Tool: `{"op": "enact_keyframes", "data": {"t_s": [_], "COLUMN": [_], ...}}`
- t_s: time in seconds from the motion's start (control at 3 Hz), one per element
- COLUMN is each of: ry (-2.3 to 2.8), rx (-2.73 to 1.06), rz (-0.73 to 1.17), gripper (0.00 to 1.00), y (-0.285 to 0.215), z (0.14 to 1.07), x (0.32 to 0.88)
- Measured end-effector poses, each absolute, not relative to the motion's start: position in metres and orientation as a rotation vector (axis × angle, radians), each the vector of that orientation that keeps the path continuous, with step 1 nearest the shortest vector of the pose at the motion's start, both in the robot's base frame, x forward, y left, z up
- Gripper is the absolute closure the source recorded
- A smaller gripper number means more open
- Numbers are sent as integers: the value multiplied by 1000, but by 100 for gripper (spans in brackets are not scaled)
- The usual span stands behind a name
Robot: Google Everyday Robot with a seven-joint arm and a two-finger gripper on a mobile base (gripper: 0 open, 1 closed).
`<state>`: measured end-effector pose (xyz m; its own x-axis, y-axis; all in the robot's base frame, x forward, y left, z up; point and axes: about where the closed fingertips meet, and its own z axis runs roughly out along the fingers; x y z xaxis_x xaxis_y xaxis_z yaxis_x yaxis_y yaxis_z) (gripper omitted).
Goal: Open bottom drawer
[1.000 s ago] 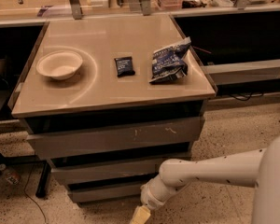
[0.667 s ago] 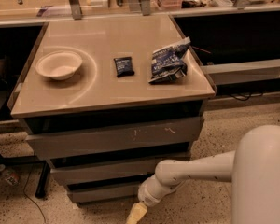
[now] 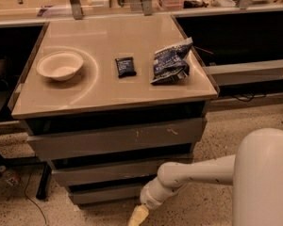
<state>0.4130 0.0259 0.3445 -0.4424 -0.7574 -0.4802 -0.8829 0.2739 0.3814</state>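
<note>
The cabinet has three plain grey drawer fronts stacked under the tan top. The bottom drawer [image 3: 106, 193] is the narrowest and lowest front, and it looks closed. The mid-sized front [image 3: 118, 172] sits above it, and the widest front [image 3: 118, 139] with pale scratch marks is at the top. My white arm [image 3: 198, 172] reaches in from the lower right. My gripper [image 3: 137, 215] hangs at the frame's bottom edge, just right of and below the bottom drawer's front. Only its tan tip shows.
On the tan top [image 3: 108, 93] stand a white bowl [image 3: 60, 65], a small dark packet [image 3: 125, 66] and a blue chip bag [image 3: 170, 60]. A speckled floor surrounds the cabinet. A cable [image 3: 30, 192] and a bottle [image 3: 9, 175] lie at lower left. Counters run behind.
My arm and gripper have shifted a little to the left and lower, toward the bottom drawer. The drawers and tabletop objects have not moved.
</note>
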Motion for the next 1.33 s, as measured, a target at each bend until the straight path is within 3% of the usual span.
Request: {"op": "enact_keyframes", "data": {"t_s": [1.33], "ry": [2393], "rx": [-1270], "rz": [639], "gripper": [0], "y": [-18], "z": [260], "x": [491]}}
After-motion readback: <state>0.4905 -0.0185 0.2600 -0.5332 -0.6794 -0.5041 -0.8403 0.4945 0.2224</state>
